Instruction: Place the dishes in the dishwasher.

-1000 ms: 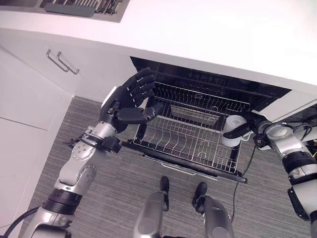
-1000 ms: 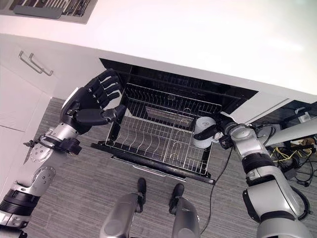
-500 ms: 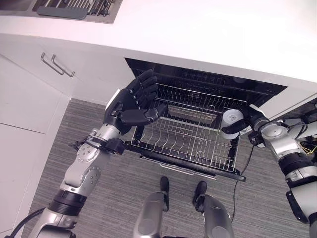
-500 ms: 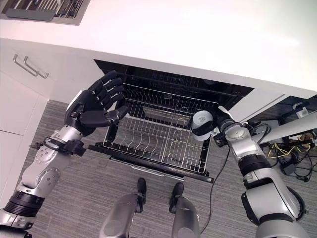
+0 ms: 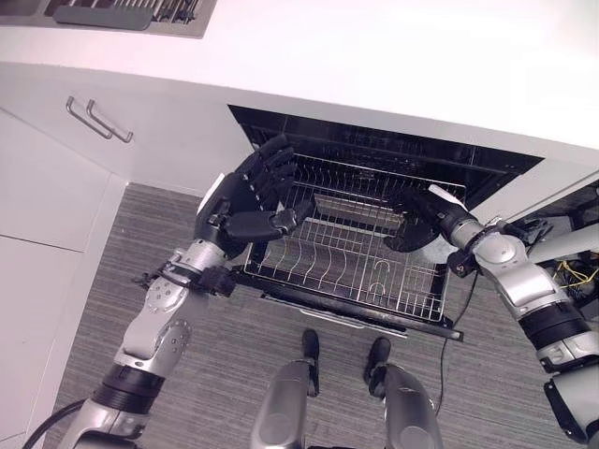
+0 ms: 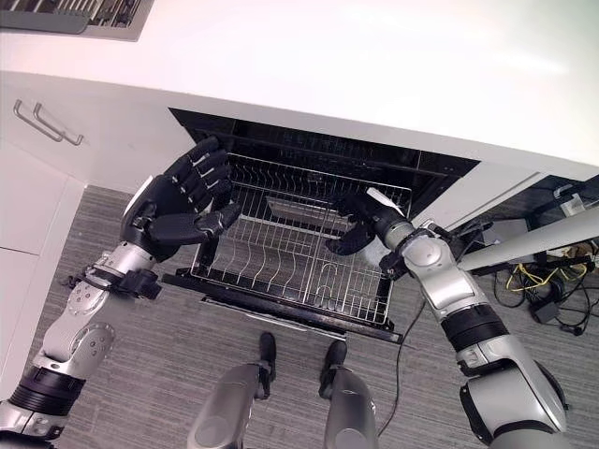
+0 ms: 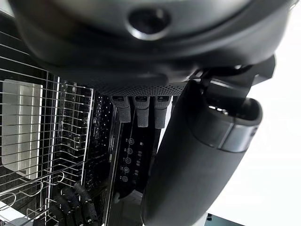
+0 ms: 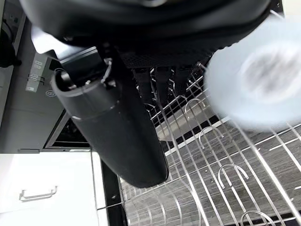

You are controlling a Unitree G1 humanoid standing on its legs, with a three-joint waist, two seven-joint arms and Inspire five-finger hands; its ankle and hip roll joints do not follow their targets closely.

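Our left robot hand (image 5: 245,201) hangs spread beside the dishwasher rack (image 5: 337,260). Our right robot hand (image 5: 421,229) reaches over it, fingers straight. The right wrist view catches a blurred white dish (image 8: 261,80) above the wires.

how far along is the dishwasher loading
Done: the dishwasher rack is pulled out. In hand: nothing. A white dish shows blurred over the wires beside the open right hand; whether it has settled is unclear. The left hand is open by the rack. Left: seating the dish and sliding the rack in.

Right hand (image 5: 418,227) moved inward over rack (image 5: 356,257); white cup (image 8: 256,80) dropping free.
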